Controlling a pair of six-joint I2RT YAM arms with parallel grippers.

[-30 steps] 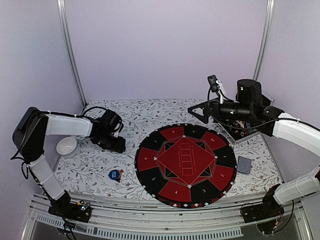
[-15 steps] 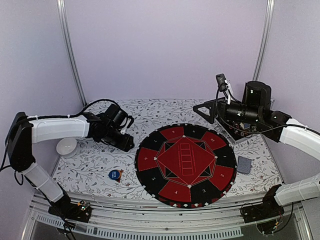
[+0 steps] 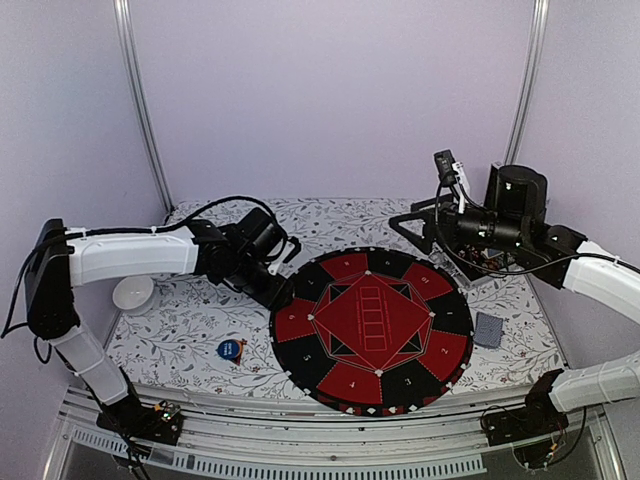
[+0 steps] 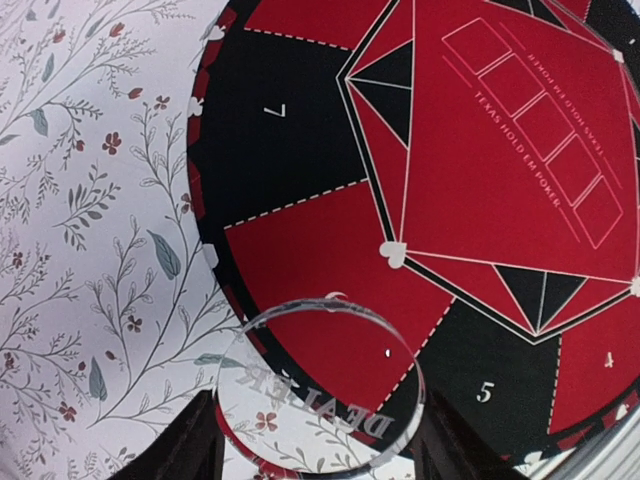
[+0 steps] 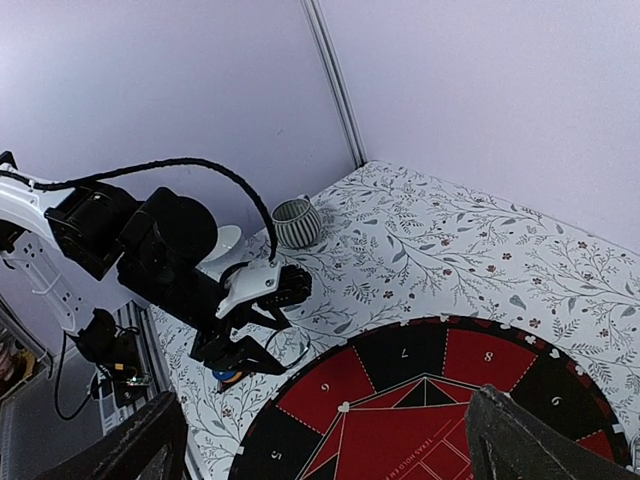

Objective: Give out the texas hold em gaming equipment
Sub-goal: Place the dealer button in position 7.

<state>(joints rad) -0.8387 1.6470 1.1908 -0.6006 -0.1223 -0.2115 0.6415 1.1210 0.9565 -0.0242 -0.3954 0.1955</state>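
Placing step in hand: the left gripper, partly closed, holds the clear dealer disc over the mat's left rim. The right gripper stands wide open, empty. Next move calls for lowering the disc, then release.

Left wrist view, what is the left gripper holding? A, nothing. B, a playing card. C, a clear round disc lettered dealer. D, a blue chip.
C: a clear round disc lettered DEALER sits pinched in the left gripper, in front of the edge of the red-and-black mat.
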